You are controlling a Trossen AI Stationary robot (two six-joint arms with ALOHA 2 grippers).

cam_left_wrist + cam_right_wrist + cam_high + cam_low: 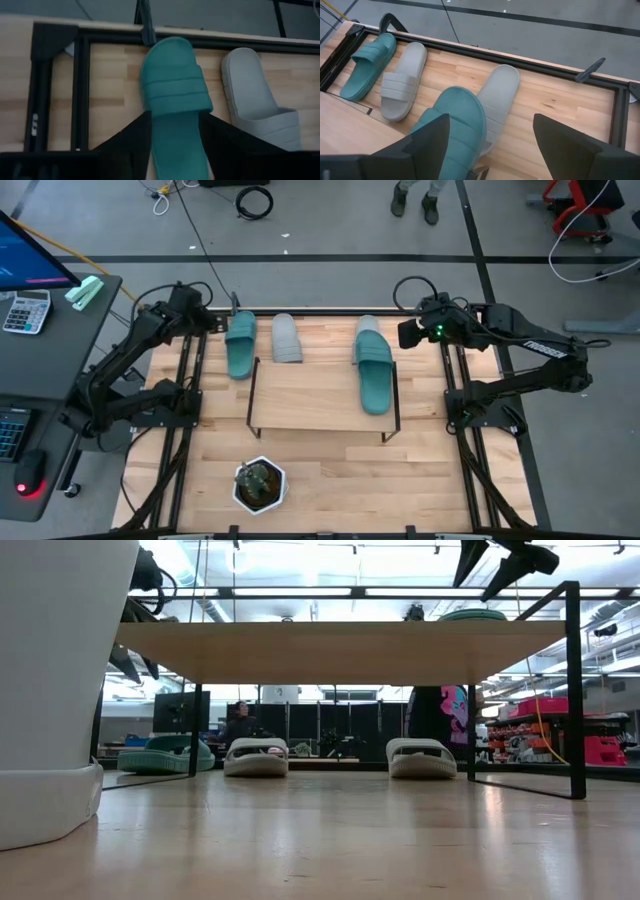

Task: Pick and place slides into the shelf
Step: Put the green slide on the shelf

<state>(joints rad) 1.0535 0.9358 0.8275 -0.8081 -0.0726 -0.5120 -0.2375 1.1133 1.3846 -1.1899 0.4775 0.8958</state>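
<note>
Jaws of left gripper (pixel 175 145) spread well above teal slide (pixel 172 85) at table's rear edge; right gripper (pixel 490 145) jaws wide.

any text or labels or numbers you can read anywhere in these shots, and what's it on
Nothing reads clearly.
Right arm: white lettering along the link, too small to read.
Calculator: keys visible, markings too small to read.
Table frame rail: pale marks in the left wrist view, blurred.
Slides, shelf, plant pot: no print visible.

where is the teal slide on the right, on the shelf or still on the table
On the shelf: the teal slide lies on its board top, toe overhanging the back edge.
</note>
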